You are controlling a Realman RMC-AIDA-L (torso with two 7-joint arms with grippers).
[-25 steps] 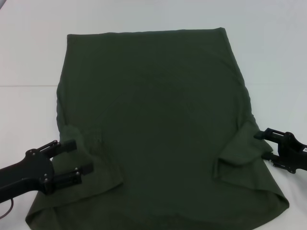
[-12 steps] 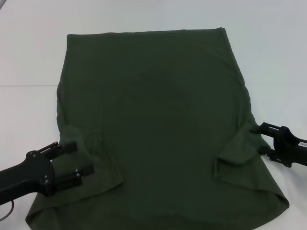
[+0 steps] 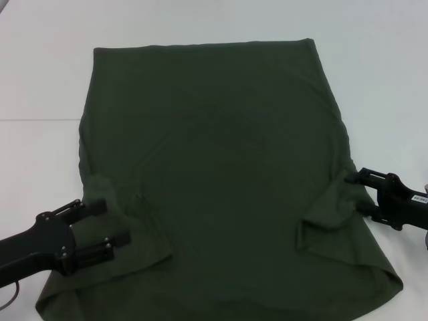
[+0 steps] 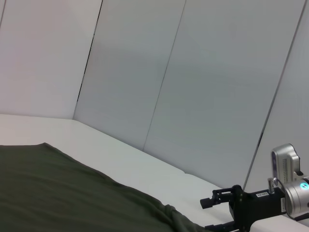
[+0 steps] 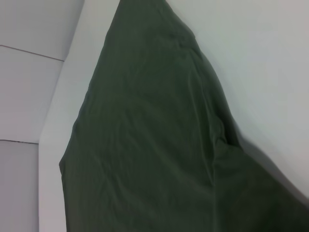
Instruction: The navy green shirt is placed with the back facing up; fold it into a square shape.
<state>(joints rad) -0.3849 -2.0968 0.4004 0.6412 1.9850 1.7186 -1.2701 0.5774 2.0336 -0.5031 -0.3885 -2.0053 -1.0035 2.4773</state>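
- Navy green shirt [image 3: 214, 167]: lies flat on the white table [image 3: 40, 80], back up. Both sleeves are already folded inward onto the body, which leaves a tall panel wider at the near end.
- Handling judgement: soft, matte, light cloth with no stiffness. It will drape and sag when lifted, and a single layer is likely to slip out of a shallow pinch.
- Recommended hold: the two near edges, taken together with the folded sleeve layer, so that the fold does not open during the lift.
- Left gripper [image 3: 107, 227]: high over the shirt's near-left part, above the folded sleeve. Its two black fingers are spread apart, one above the other in the head view, and no cloth is seen pinched between them.
- Right gripper [image 3: 354, 194]: at the shirt's right edge beside the folded right sleeve, fingertips at the cloth. Its fingers are parted, and the edge appears to sit between them. Contact cannot be confirmed.
- Far hem: well apart from both grippers.
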